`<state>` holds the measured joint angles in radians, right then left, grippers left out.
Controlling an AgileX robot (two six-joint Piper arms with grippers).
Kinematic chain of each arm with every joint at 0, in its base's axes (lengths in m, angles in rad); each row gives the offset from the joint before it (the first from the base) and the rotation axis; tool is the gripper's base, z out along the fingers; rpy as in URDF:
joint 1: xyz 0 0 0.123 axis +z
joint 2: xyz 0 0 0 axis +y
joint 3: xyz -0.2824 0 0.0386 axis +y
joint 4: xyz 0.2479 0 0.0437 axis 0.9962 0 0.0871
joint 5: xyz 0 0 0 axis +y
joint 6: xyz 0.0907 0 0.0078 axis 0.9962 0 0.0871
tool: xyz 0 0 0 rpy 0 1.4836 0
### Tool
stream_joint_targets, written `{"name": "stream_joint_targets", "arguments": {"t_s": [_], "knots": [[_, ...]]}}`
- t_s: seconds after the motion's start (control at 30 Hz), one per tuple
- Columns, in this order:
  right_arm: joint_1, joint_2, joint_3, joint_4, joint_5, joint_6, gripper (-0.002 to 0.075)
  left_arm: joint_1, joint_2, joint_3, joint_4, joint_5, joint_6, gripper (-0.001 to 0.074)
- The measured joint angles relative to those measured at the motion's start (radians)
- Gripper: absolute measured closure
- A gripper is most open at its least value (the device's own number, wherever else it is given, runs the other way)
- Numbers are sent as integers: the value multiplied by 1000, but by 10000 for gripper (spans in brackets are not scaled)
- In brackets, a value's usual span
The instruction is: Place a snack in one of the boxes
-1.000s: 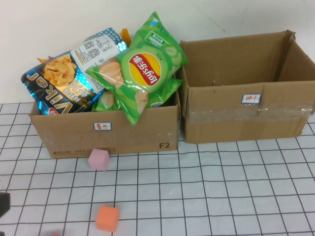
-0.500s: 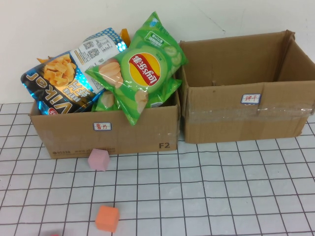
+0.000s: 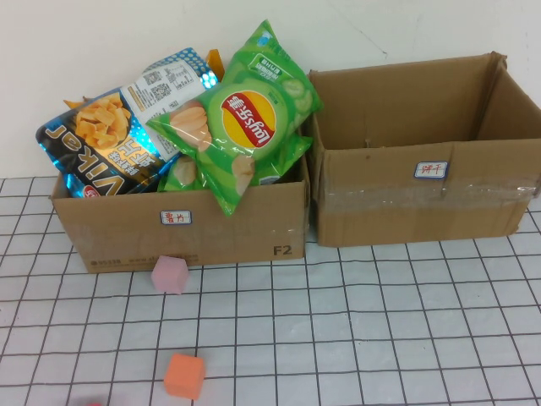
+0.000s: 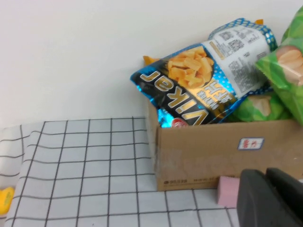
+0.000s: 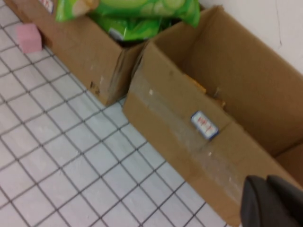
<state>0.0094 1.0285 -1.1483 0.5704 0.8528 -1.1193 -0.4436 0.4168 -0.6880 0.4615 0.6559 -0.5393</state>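
The left cardboard box (image 3: pixel 237 222) holds several snack bags: a green chips bag (image 3: pixel 241 114) on top and a blue-and-silver bag (image 3: pixel 118 139) beside it. The right cardboard box (image 3: pixel 397 194) has something orange inside. Neither gripper shows in the high view. In the left wrist view my left gripper (image 4: pixel 271 201) is shut and empty, high above the table in front of the left box (image 4: pixel 199 151). In the right wrist view my right gripper (image 5: pixel 273 204) is shut and empty, in front of the right box (image 5: pixel 180 127).
A pink cube (image 3: pixel 170 274) lies against the left box's front. An orange cube (image 3: pixel 183 375) lies nearer me on the grid-patterned tablecloth. A yellow object (image 4: pixel 4 198) shows at the edge of the left wrist view. A white wall stands behind the boxes.
A dark part of the left arm at the high view's lower left edge one second ago has left the view. Boxes and bags have not moved.
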Motion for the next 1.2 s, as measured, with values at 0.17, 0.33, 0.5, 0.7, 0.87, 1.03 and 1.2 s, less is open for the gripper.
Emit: {"name": "stream_joint_targets", "arguments": {"t_s": [0.17,0.33,0.5,0.7,0.87,1.03,1.2], "knots": [[0,-161,198,9,-77,-58,719,0,-83,116,67,-19,-72,736],[0,-312,353,15,-109,-67,719,0,-174,219,112,-51,-119,736],[0,-443,536,22,-132,-73,719,0,-245,296,169,-150,-125,736],[0,-497,648,26,-159,-77,719,0,-245,335,171,-190,-126,736],[0,-498,655,46,-167,-77,720,0,-245,335,173,-198,-127,736],[0,-498,657,49,-167,-77,720,0,-245,335,175,-198,-127,736],[0,-498,657,50,-167,-77,720,0,-245,335,175,-198,-127,736]]}}
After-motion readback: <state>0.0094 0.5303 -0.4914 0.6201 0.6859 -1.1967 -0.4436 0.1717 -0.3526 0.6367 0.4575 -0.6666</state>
